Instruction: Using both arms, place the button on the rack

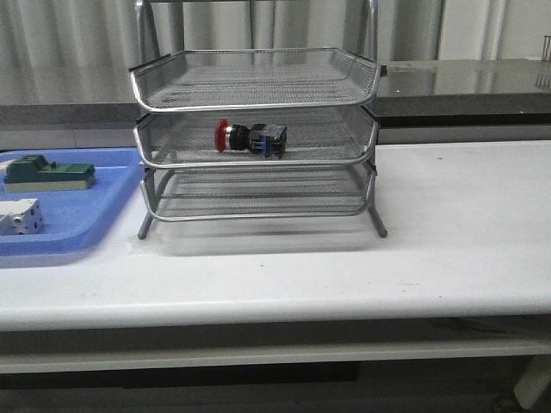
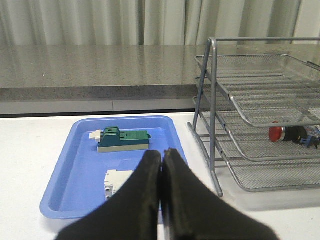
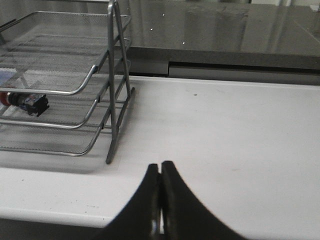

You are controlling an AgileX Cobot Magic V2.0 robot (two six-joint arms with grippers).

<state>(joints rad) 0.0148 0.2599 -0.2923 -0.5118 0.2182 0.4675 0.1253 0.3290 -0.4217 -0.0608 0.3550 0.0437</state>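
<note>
The button (image 1: 250, 138), red-headed with a blue-black body, lies on its side in the middle tier of the silver wire-mesh rack (image 1: 255, 90). From the left wrist view the button (image 2: 289, 134) shows at the far right inside the rack (image 2: 260, 90). The right wrist view catches the button (image 3: 22, 99) in the rack (image 3: 75, 55) too. My left gripper (image 2: 163, 152) is shut with nothing in it, hovering near the front of the blue tray. My right gripper (image 3: 160, 165) is shut and empty, over bare table right of the rack. Neither arm shows in the front view.
A flat blue plastic tray (image 1: 95, 215) sits left of the rack, holding a green block part (image 1: 49, 174) and a white boxy part (image 1: 19, 216). A grey counter (image 1: 465, 82) runs behind the white table (image 1: 465, 224).
</note>
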